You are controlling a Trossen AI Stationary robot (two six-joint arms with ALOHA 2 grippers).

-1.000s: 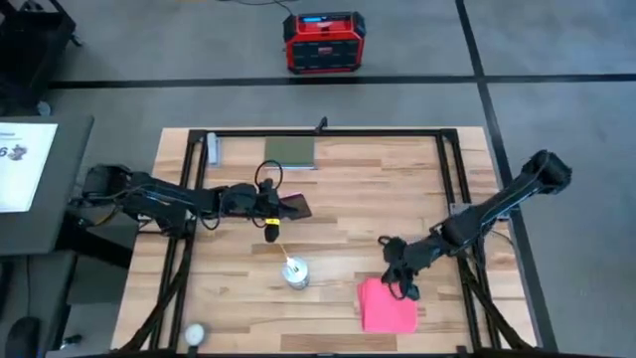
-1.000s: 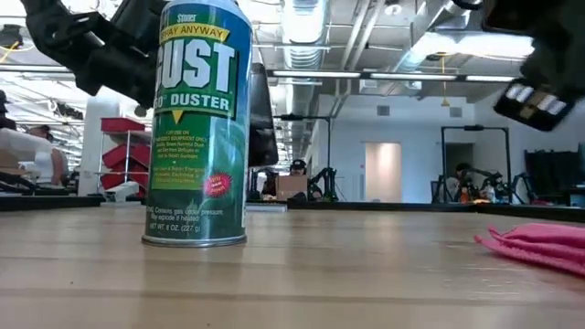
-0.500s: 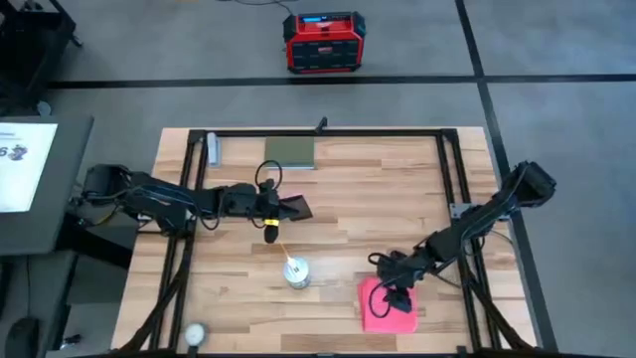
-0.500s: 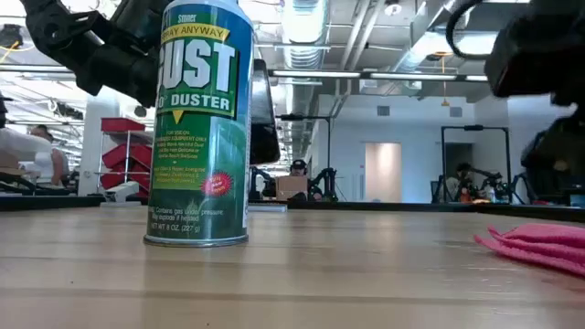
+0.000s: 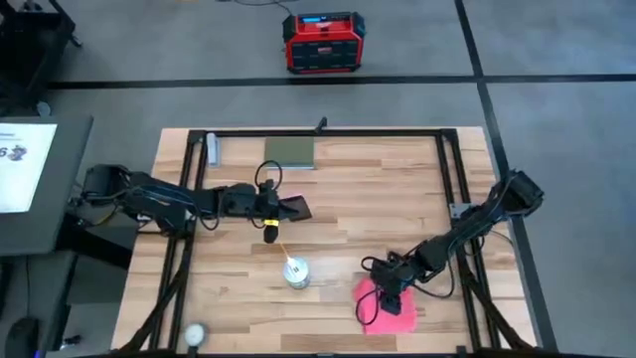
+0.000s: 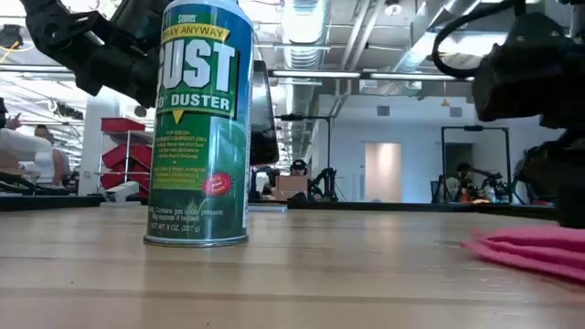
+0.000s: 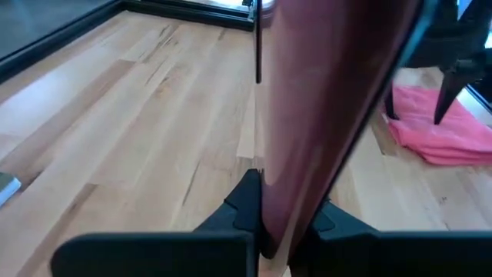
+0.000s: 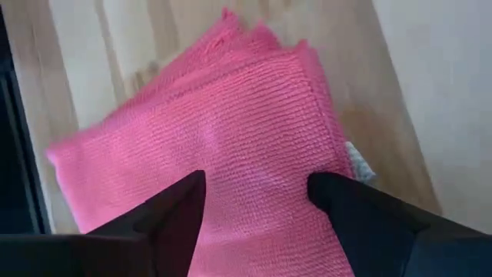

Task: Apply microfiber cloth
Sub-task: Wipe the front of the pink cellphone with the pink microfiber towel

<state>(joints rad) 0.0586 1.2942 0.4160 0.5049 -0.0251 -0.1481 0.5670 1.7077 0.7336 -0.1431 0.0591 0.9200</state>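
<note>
My right gripper (image 8: 254,201) stood spread-fingered over the microfiber cloth (image 8: 231,146) at the near right, while my left gripper (image 7: 265,223) clamped the phone (image 7: 330,100).

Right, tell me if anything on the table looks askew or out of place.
No, the folded pinkish-red microfiber cloth lies about square to the table's edges, near the front rim. The open right gripper hovers over it. The green duster can stands upright.
</note>
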